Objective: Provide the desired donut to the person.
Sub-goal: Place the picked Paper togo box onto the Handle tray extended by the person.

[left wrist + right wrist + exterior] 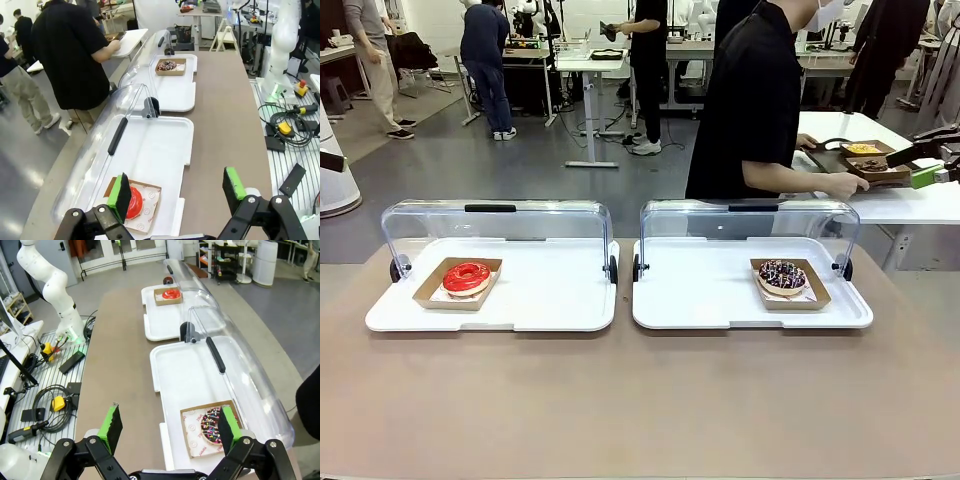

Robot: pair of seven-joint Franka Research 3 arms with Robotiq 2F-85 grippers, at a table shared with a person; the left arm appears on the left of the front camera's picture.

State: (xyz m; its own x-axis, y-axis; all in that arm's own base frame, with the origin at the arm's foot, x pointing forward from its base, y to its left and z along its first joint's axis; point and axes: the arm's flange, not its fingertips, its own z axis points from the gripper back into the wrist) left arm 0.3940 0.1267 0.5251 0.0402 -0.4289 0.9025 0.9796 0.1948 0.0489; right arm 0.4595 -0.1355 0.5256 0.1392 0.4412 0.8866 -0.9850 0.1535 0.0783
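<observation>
Two white trays on the table, lids rolled back toward the far side. Left tray [400, 315] holds the red-glazed donut [467, 277] on its cardboard sleeve, in the tray's left half, about midway front to back. Right tray [660, 310] holds the choc sprinkle donut [782, 276], also on a card sleeve, far-right part of that tray.

The person [745, 110] stands at the far side, turned away to the right, hand [842, 185] busy at a side table w/ other stuff. No pointing visible, so which donut is wanted — can't tell yet.

Left gripper [177, 192] hovers above the red donut's end of the table, fingers spread wide, nothing between them. Right gripper [167, 427] hangs above the sprinkle donut's end, fingers also wide apart and empty.

Handling, my read: donuts are light, soft, glaze is sticky and marks easily; sprinkles would shed under a pinch. Squeezing the ring would likely dent it. Better bet is the cardboard sleeve: thin, fairly stiff, grab a raised edge on the near side and keep it level so the donut doesn't slide off. Card could flex if held by a corner only.
</observation>
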